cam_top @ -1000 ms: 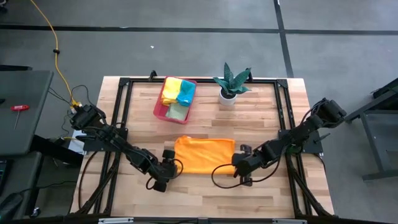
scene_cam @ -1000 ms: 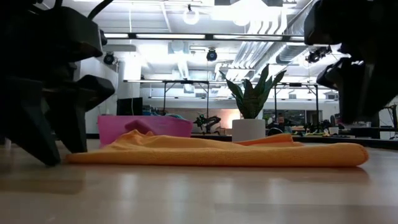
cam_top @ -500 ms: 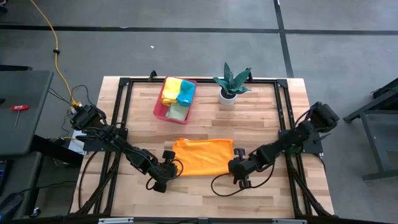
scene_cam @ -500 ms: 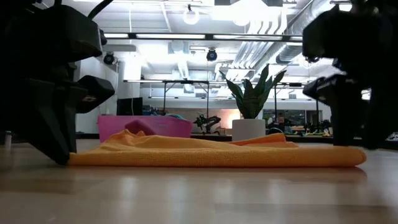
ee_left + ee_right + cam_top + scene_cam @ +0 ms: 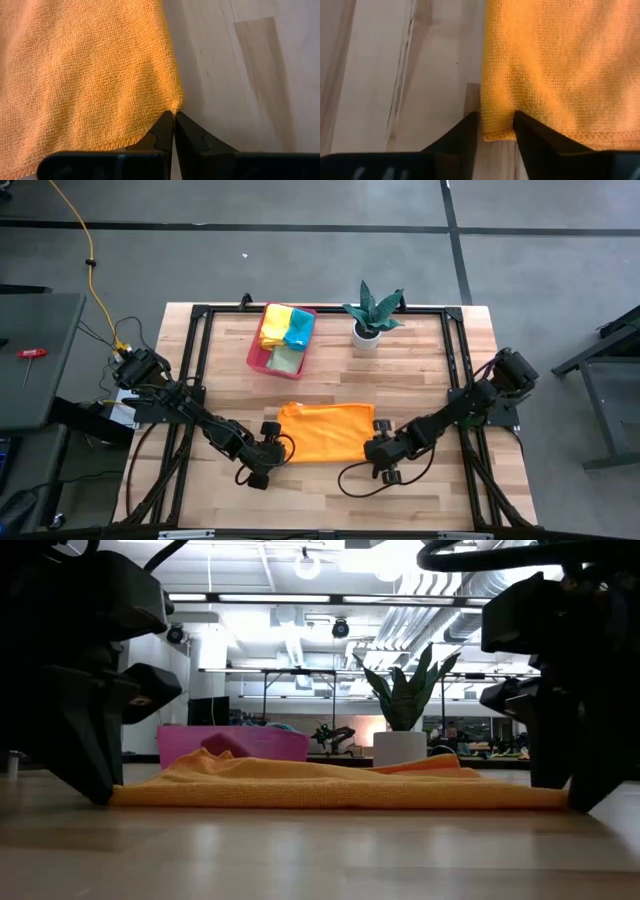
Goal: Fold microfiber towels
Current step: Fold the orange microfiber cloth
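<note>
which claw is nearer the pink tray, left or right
Left. The left claw pinches the orange towel at its near corner, on the pink tray's side of the table. The right claw straddles the towel's opposite near corner, farther from the tray.

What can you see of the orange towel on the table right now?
The orange towel is a looped microfiber cloth with stitched hems, lying flat with slight rumples on the wooden table, in front of the pink tray. The left gripper is shut on one near corner; the right gripper's fingers straddle the other near corner, not yet closed.
</note>
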Controlling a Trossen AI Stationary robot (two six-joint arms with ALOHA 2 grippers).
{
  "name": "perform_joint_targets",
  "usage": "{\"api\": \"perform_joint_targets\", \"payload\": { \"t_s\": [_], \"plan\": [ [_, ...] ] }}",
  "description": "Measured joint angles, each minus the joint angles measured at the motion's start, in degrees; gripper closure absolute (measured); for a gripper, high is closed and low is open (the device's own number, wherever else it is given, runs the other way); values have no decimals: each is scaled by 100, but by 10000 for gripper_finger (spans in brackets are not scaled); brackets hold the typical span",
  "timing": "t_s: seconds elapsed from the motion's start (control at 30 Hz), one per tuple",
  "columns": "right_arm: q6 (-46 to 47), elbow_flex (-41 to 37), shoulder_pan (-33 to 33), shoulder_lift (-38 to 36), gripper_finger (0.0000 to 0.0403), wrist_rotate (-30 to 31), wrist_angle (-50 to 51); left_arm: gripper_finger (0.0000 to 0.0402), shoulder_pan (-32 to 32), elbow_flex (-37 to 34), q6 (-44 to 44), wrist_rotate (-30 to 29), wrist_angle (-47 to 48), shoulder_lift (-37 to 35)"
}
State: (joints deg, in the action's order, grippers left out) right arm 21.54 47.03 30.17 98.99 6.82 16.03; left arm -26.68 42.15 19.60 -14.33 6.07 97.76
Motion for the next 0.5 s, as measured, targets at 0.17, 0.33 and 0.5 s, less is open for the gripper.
{"api": "perform_joint_targets", "payload": {
  "t_s": [0.17, 0.33, 0.5],
  "plan": [
    [170, 4, -9, 8, 371, -11, 149, 401, 2, 0, 265, 29, 11, 0],
    [404, 191, -9, 29, 391, -77, 391, 401, 14, 5, 751, 275, 97, -26],
    [224, 593, -24, -49, 399, -488, 742, 401, 24, -16, 1027, 916, 423, -337]
  ]
}}
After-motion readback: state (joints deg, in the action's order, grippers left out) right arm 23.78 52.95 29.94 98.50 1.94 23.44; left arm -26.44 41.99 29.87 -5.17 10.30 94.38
